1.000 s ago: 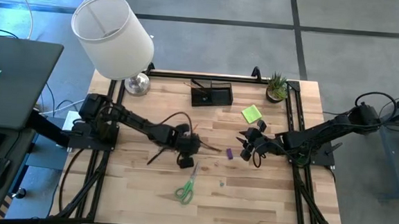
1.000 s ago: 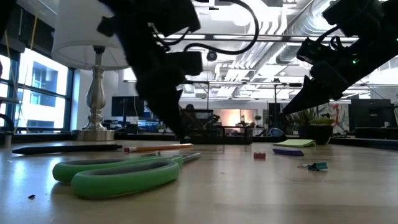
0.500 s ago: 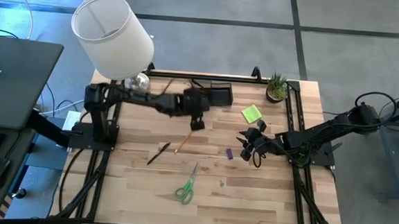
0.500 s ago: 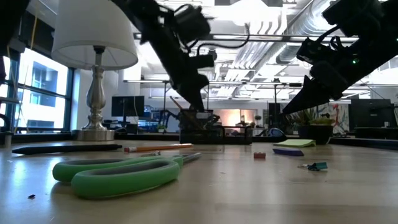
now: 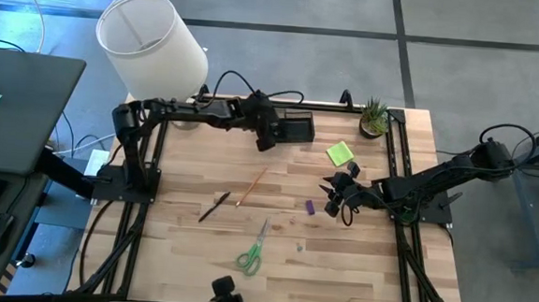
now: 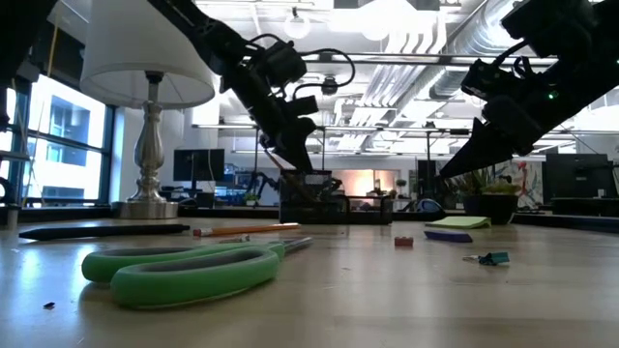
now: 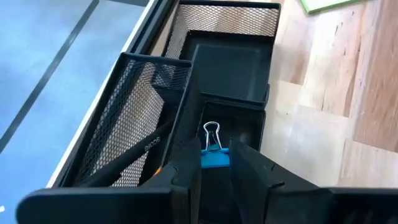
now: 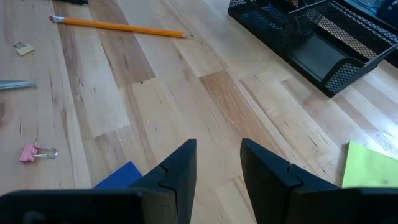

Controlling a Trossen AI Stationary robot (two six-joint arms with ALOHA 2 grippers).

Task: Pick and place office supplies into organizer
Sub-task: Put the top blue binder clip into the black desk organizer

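The black mesh organizer (image 5: 288, 128) stands at the table's far edge; it also shows in the left wrist view (image 7: 230, 56). My left gripper (image 5: 267, 137) hangs over its near part, shut on a small blue binder clip (image 7: 214, 158). My right gripper (image 5: 338, 196) is open and empty above the table's right middle. An orange pencil (image 5: 251, 187), a dark pen (image 5: 214, 207), green-handled scissors (image 5: 252, 251), a lime-green sticky-note pad (image 5: 340, 154) and a tiny purple block (image 5: 310, 207) lie flat on the table. My left gripper pinches the binder clip's blue body (image 7: 215, 160) between its two fingers (image 7: 186, 171). The fingers come from above, slanting toward the right. The clip's wire handle (image 7: 211, 134) sticks out past the fingertips. The clip is lifted clear, over an organizer compartment.
A white-shaded lamp (image 5: 152, 48) stands at the far left and a small potted plant (image 5: 375, 117) at the far right corner. A pink binder clip (image 8: 34, 152) lies near my right gripper. A dark thing (image 5: 224, 292) shows at the near edge.
My left gripper has risen from the table's middle, by the pencil and pen, and gone toward the far edge until it hangs over the organizer. The pencil and pen it stood over now lie in plain sight.
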